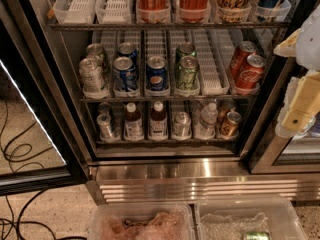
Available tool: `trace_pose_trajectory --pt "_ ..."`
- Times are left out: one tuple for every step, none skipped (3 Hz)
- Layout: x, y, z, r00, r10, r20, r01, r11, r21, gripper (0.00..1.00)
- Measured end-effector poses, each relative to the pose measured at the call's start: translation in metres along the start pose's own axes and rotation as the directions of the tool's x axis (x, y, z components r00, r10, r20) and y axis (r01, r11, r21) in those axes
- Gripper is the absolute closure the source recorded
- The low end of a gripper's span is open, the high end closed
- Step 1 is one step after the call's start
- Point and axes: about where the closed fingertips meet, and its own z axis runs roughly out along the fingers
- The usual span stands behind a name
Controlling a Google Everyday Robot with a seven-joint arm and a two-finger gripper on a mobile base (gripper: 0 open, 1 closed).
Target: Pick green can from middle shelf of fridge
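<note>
The fridge [75, 134] stands open in front of me. On its middle shelf [212, 86], fitted with white slotted lane trays, a green can [187, 74] stands upright at the front of its lane, with a second green can [185, 50] right behind it. My gripper [298, 111], cream and white, hangs at the right edge of the view, outside the fridge, to the right of the green can and a little lower. It holds nothing that I can see.
Silver cans [92, 76] and blue Pepsi cans [126, 74] stand left of the green can, an empty lane and red cola cans [247, 69] right of it. The lower rack holds small bottles [158, 120]. The glass door [30, 109] is open left. Plastic bins [142, 223] lie below.
</note>
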Motion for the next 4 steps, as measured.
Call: trace_pose_trajectory --pt "0.0 0.0 0.0 1.0 0.0 0.0 0.0 1.0 0.0 0.0" --pt "-0.001 0.002 0.001 0.996 0.021 0.089 -0.018 0.999 -0.042 0.0" --pt "0.008 0.012 0.027 0.961 0.131 0.245 -0.096 0.9835 -0.154 0.0" --pt "-0.003 0.018 0.022 0.938 0.159 0.308 -0.105 0.9773 -0.184 0.0"
